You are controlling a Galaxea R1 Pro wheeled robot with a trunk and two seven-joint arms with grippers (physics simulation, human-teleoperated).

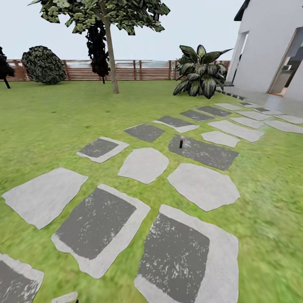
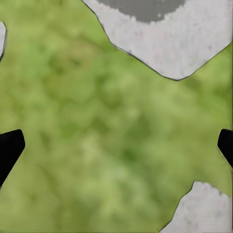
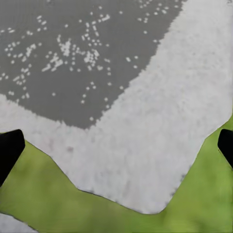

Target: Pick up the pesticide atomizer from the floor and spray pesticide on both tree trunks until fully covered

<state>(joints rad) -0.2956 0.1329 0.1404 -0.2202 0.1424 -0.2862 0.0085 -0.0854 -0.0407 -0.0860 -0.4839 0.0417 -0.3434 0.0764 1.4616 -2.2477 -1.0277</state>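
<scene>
A small dark pesticide atomizer (image 1: 181, 142) with a reddish top is seen upright on a dark paving slab (image 1: 204, 152) right of the frame's centre, and one tree (image 1: 110, 46) is seen at upper left before the fence (image 1: 139, 70). The left tool (image 2: 116, 148) is held spread over grass (image 2: 97, 131), and the right tool (image 3: 116, 148) is held spread over a grey slab (image 3: 145, 141); nothing is pinched by either.

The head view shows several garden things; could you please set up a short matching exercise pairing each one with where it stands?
Things:
1. small dark bottle
2. tall tree
3. broad-leaved plant
4. round bush

Places:
A. by the fence at the far left
B. upright on a dark paving slab
C. near the white building's corner
D. on the lawn ahead, in front of the fence

Pairs: 1-B, 2-D, 3-C, 4-A
</scene>
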